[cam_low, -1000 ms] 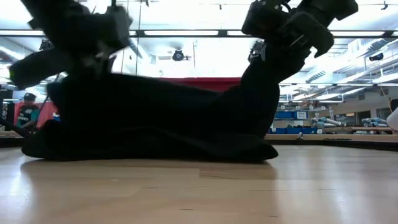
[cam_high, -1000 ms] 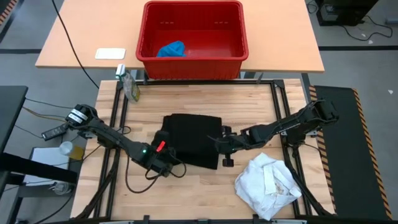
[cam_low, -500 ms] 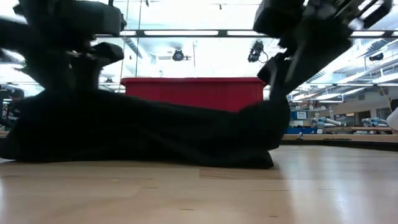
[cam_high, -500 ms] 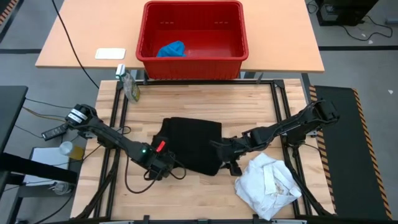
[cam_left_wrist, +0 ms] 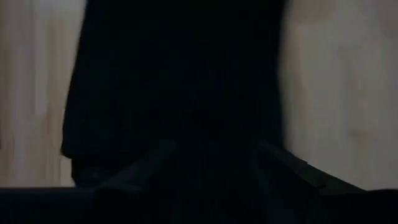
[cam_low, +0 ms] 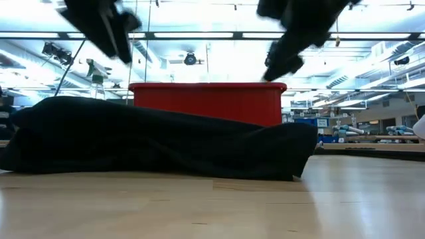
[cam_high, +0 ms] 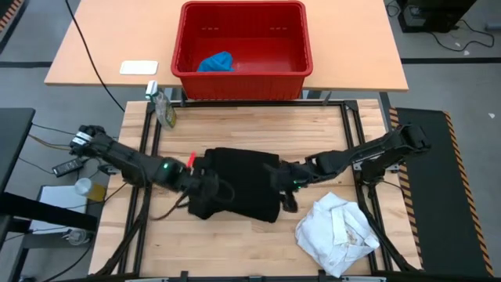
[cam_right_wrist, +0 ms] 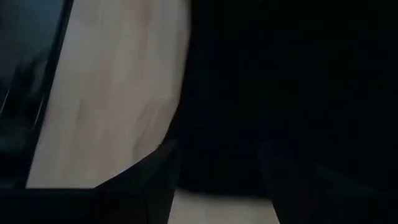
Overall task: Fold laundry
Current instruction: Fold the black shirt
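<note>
Left hand (cam_high: 205,190) and right hand (cam_high: 283,182), fingers apart, flank our large black cloth garment (cam_high: 243,182), folded mid-counter (cam_high: 235,243). Crumpled white garment (cam_high: 338,230) nearby and small bright blue one (cam_high: 216,62) in red plastic basket (cam_high: 243,83) remain unfolded.

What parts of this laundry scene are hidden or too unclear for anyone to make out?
- High view: both hands, the left hand and the right hand, sit dark over the black garment, so their fingers merge with it.
- Low view: both arms are blurred and cut off at the top edge; the garment hides the table behind it and the basket's base.
- Wrist views: about half dark cloth.
- High view: the blue cloth in the basket and the crumpled white garment show no recognisable shape.
</note>
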